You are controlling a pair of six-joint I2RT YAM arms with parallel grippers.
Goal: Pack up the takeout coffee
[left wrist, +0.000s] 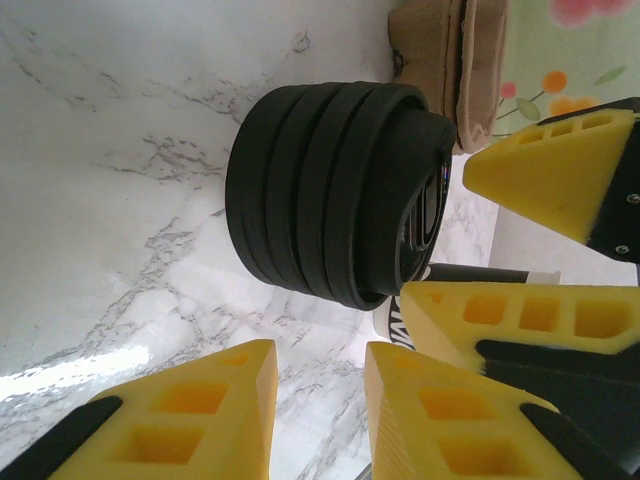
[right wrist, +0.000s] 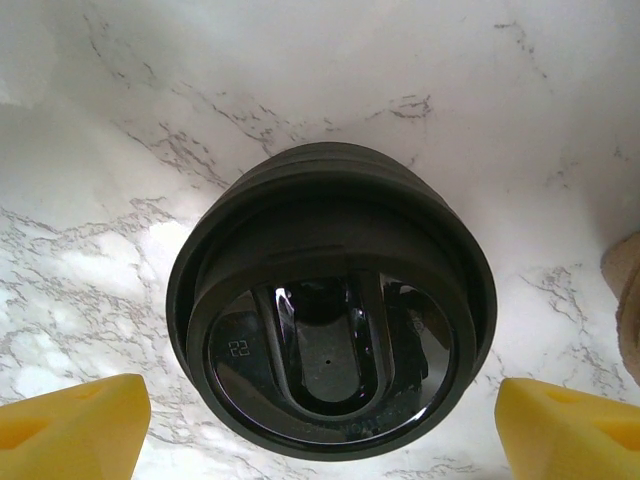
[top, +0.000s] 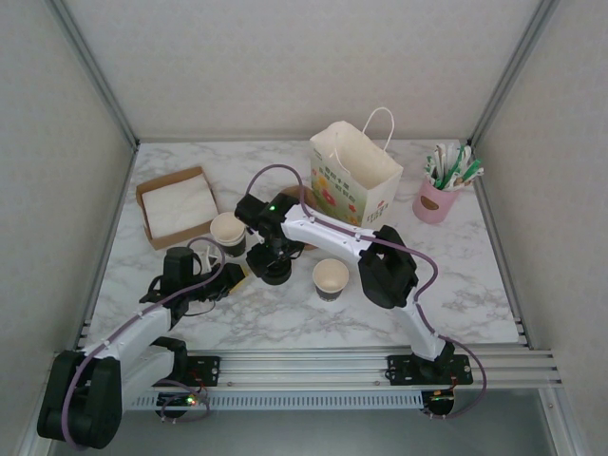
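— Two black cups show from above, both open-topped with cream insides, so I can't tell which is the takeout coffee. The left cup (top: 228,231) stands near the brown box (top: 177,206) of napkins. The right cup (top: 331,278) stands in front of the paper bag (top: 353,180).

— And the grippers up there?

— The right gripper (top: 275,258) hangs over the stack of lids (top: 275,275), which lies between the two cups, with the left cup just beside it. The left gripper (top: 231,280) sits low over the table (top: 285,323), on the near side of the left cup and close to the stack.

— From the left wrist?

— The stack of lids (left wrist: 330,190) lies just ahead of the left gripper (left wrist: 320,400). Its yellow fingers (left wrist: 190,415) stand a narrow gap apart, with marble between them and nothing held. The right gripper's fingers (left wrist: 550,170) crowd in at the top end of the stack. Beside them is a sliver of black with white lettering, and I can't tell whether it's a cup.

— The right wrist?

— It looks straight down on the top lid (right wrist: 330,350). The right gripper (right wrist: 320,430) is spread wide, one finger (right wrist: 70,425) on each side of the stack, apart from it and gripping nothing.
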